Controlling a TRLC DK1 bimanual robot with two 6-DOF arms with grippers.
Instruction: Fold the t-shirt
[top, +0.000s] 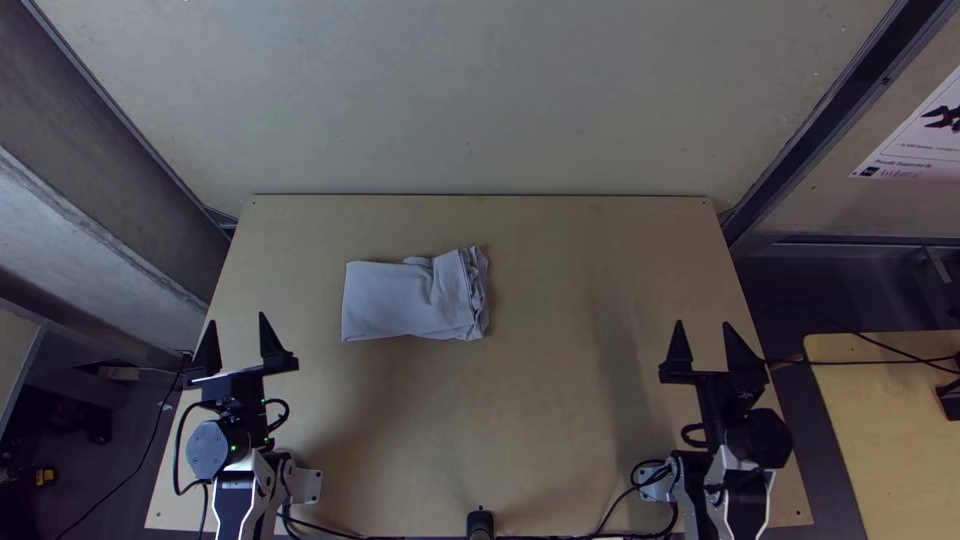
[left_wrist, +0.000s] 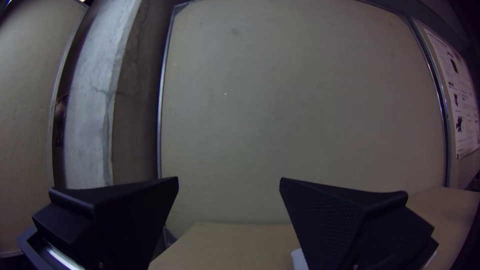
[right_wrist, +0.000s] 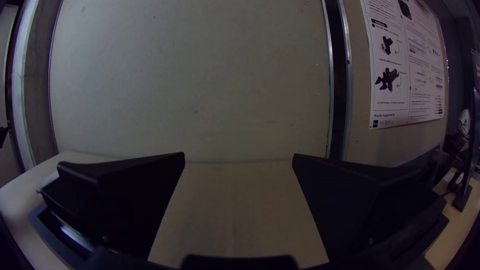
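The light grey t-shirt (top: 405, 298) lies as a compact folded rectangle left of the table's middle, smooth at its left part, with wrinkled, layered edges at its right end. Nearer the left table edge, my left gripper (top: 237, 330) stands open, apart from the cloth. Over the table's right side my right gripper (top: 704, 342) is open too, far from the shirt. The left wrist view has the left gripper (left_wrist: 229, 182) with its fingers wide apart and a bit of the shirt (left_wrist: 299, 259) beside one finger. In the right wrist view, the right gripper (right_wrist: 238, 157) holds nothing.
Bare wooden table (top: 560, 400) spreads between the two arms. A small black object (top: 480, 522) stands at the near edge, with cables running to both sides. Pale panels (top: 470, 100) rise behind the far edge, and another wooden table (top: 890, 430) is at the right.
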